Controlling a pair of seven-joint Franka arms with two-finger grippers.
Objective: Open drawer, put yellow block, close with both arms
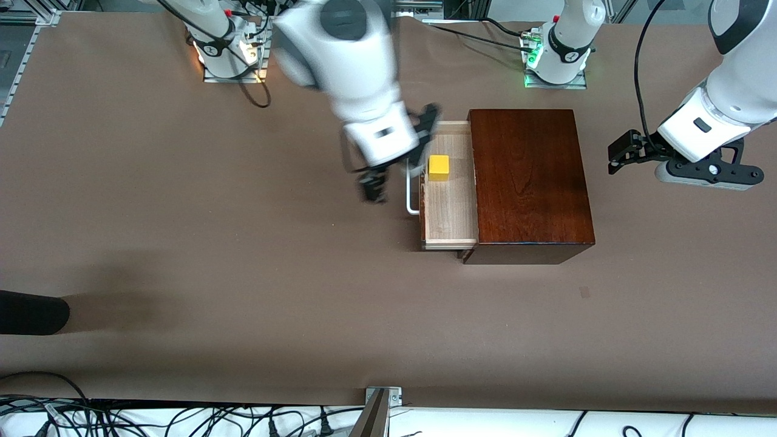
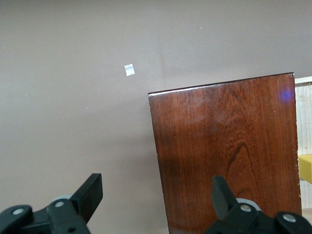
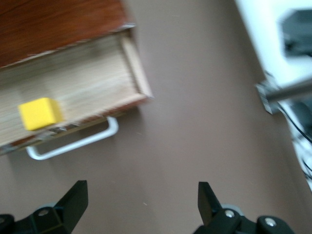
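Observation:
The drawer [image 1: 449, 206] stands pulled out of the reddish-brown wooden box [image 1: 528, 182], its white bar handle [image 1: 411, 197] toward the right arm's end of the table. The yellow block [image 1: 438, 167] sits in the drawer tray. My right gripper [image 1: 396, 175] is open and empty, high over the table beside the handle. In the right wrist view, its own gripper [image 3: 141, 200] has the block [image 3: 40, 113], the drawer [image 3: 92, 73] and the handle [image 3: 73, 146] ahead. My left gripper [image 1: 616, 156] is open and empty beside the box's closed back. The left wrist view shows its gripper [image 2: 156, 195], the box top [image 2: 224, 156] and the block's edge [image 2: 306, 168].
A dark rounded object [image 1: 30, 312] lies at the table's edge at the right arm's end. A small tape mark [image 1: 584, 292] is on the table nearer the front camera than the box. A metal bracket [image 1: 382, 397] and cables [image 1: 182, 419] line the front edge.

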